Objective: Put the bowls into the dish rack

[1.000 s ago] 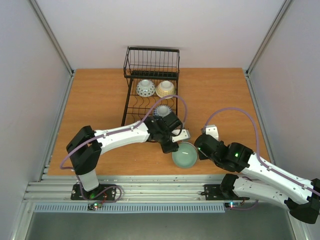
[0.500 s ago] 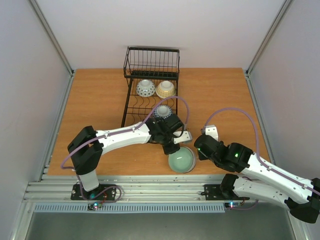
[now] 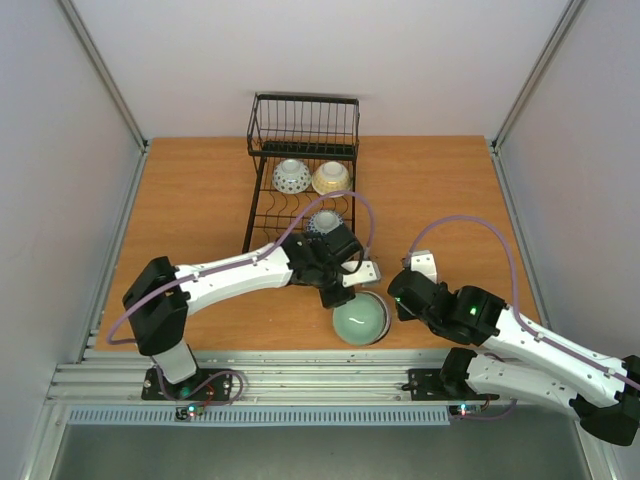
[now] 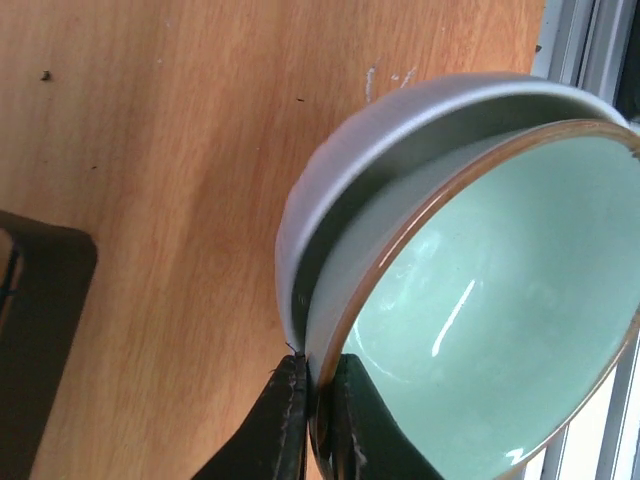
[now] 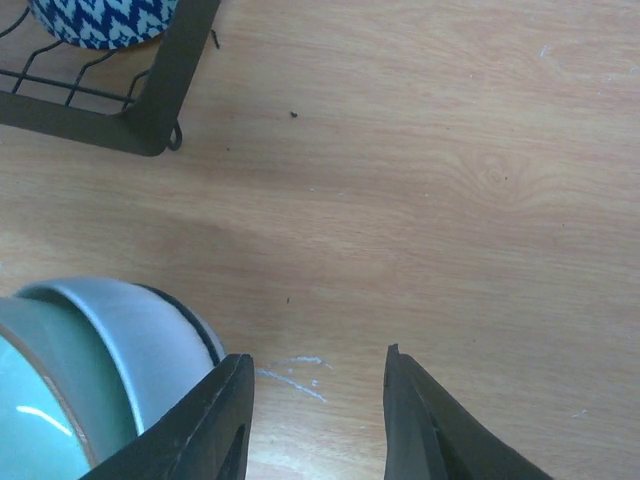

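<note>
My left gripper (image 3: 341, 296) is shut on the rim of a celadon green bowl (image 3: 360, 320) near the table's front edge. In the left wrist view the gripper (image 4: 318, 366) has one finger inside and one outside the bowl (image 4: 490, 310), which is tilted. A grey-white band circles the bowl; it is a second, nested bowl. My right gripper (image 3: 399, 298) is open and empty just right of the bowl; its view (image 5: 318, 365) shows the bowl (image 5: 40, 400) to the lower left. The black wire dish rack (image 3: 257, 205) holds a blue-and-white bowl (image 3: 291, 176), a cream-yellow bowl (image 3: 331, 178) and another blue patterned bowl (image 3: 325, 220).
The rack's taller basket section (image 3: 303, 125) is at its far end. The rack's near corner (image 5: 150, 130) with the blue patterned bowl (image 5: 100, 20) lies ahead-left of my right gripper. Metal rails (image 3: 300, 365) run along the front edge, close to the held bowl.
My left gripper has closed on the green bowl, and its elbow has swung left. The right arm has not moved.
</note>
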Robot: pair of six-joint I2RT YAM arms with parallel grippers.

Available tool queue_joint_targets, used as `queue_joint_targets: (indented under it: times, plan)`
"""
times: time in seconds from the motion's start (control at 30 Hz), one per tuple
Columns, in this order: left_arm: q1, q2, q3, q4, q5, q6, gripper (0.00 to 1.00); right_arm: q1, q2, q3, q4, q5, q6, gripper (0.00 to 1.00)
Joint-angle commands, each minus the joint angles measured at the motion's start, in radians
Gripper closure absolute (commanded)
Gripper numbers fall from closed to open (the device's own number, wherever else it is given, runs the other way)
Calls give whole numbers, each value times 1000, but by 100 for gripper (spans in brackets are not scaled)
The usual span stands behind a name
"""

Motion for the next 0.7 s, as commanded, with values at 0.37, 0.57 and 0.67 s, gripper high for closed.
queue_joint_targets:
  times: [0.37, 0.57, 0.67]
  plan:
    - [174, -242, 6, 39, 135, 13, 99, 12, -103, 30, 35, -8, -58, 57]
    - [375, -284, -48, 66, 389, -4, 99, 12, -134, 36, 217, -175, -141, 29]
    - [464, -284, -77, 65, 487, -15, 100, 12, -153, 16, 355, -310, -162, 19]
